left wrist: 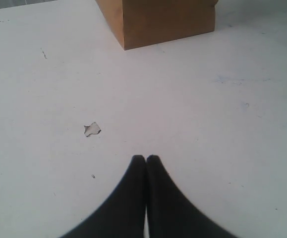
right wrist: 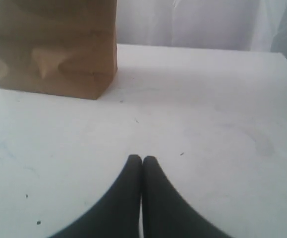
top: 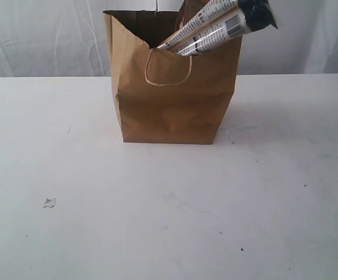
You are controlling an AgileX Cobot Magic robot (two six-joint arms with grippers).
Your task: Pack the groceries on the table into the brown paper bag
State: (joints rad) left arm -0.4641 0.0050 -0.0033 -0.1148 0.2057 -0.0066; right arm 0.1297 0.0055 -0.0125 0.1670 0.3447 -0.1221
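Standing upright at the far middle of the white table [top: 244, 204], the brown paper bag [top: 174, 105] holds long noodle packs [top: 215, 26] that jut from its mouth, leaning right. The left gripper [left wrist: 145, 158] and the right gripper [right wrist: 142, 158] are both pinched fully together, gripping nothing, over the tabletop nearer than the bag. A small pale scrap [top: 49, 202] lies near left.

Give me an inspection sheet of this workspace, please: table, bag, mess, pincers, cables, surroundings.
Surface: white table, faint scuffs and dark specks.
Job's things: brown paper bag upright; long noodle packs poke out of its top, tilted; no groceries seen loose on the table.
Clutter: one small pale scrap or chip on the table.
Grippers: left pincer shut, empty; right pincer shut, empty; both apart from the bag.
Cables: nothing seen.
Surroundings: white curtain behind the table.
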